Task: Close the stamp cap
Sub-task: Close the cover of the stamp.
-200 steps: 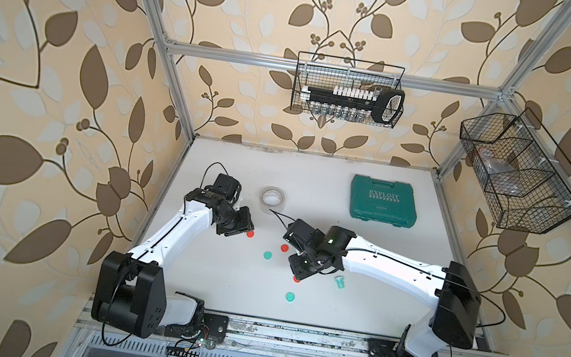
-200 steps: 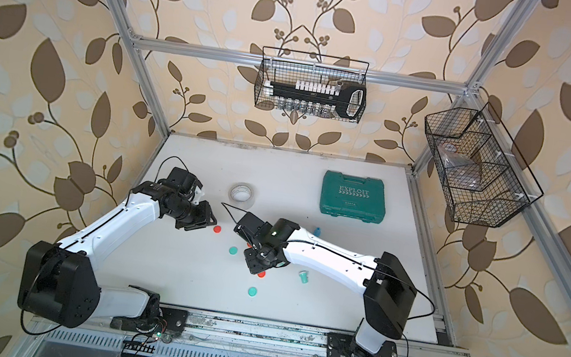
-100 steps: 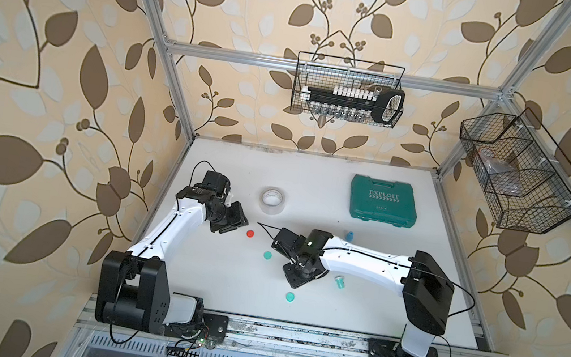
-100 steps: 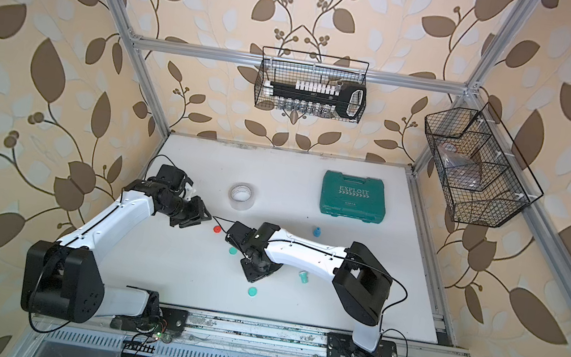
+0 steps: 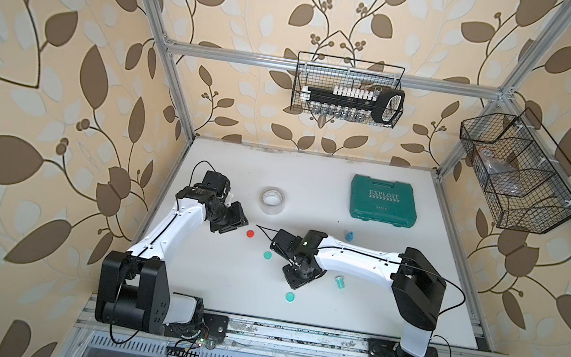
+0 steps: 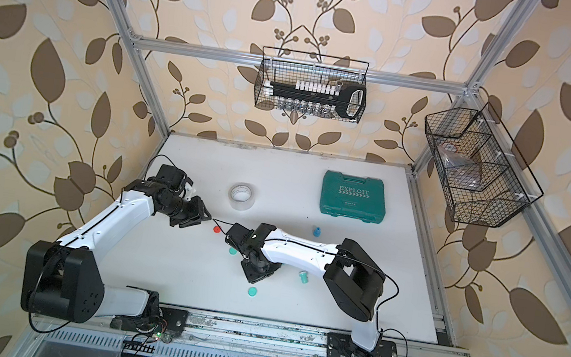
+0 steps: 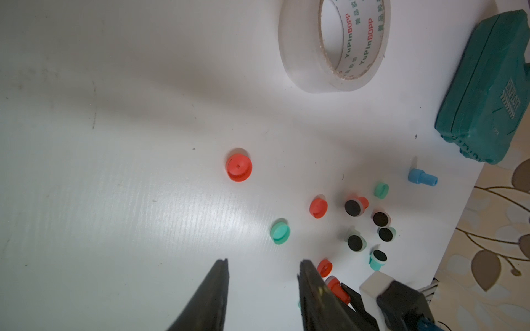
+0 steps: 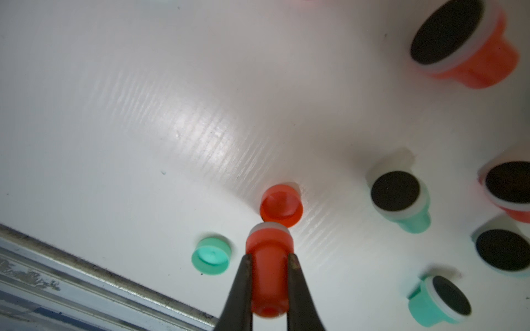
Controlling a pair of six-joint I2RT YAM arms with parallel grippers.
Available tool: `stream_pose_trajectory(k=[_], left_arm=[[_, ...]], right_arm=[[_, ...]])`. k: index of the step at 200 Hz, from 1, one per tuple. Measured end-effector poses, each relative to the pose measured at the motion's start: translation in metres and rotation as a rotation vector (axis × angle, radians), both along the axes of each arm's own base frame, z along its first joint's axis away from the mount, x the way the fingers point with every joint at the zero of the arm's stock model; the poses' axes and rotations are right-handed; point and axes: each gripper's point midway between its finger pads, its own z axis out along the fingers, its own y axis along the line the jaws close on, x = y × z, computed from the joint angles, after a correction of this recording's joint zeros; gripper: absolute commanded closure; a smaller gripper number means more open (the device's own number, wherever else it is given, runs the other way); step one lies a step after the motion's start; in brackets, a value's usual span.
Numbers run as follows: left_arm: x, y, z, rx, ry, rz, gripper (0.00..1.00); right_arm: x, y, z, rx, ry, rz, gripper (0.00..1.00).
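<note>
My right gripper [image 8: 270,256] is shut on the handle of a red stamp [image 8: 269,275], whose white-rimmed face points down at the table. Just beyond that face a red cap [image 8: 281,205] lies open side up, slightly apart from it. In both top views the right gripper [image 5: 297,276] hangs over this spot and hides stamp and cap. The left wrist view shows the held red stamp [image 7: 337,288] just above the red cap [image 7: 325,268]. My left gripper [image 7: 263,265] is open and empty, and in a top view this left gripper [image 5: 232,221] hovers further left.
Several loose stamps with black faces, such as a green stamp [image 8: 401,200] and another red stamp [image 8: 464,43], lie nearby. A green cap [image 8: 211,254] sits beside the held stamp. Another red cap [image 5: 250,234], a tape roll [image 5: 272,200], a blue stamp [image 5: 349,235] and a green case [image 5: 383,200] lie further back.
The right arm's elbow swung left while its gripper stayed over much the same spot with the red stamp. The left gripper drew back slightly to the left.
</note>
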Motion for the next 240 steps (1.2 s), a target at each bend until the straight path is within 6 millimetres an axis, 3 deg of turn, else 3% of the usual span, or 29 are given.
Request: stream_pose_trajectory(k=[240], left_arm=[[0.000, 0.000, -0.002, 0.001, 0.007, -0.003, 0.57]], right_arm=[[0.012, 0.000, -0.011, -0.007, 0.000, -0.002, 1.00]])
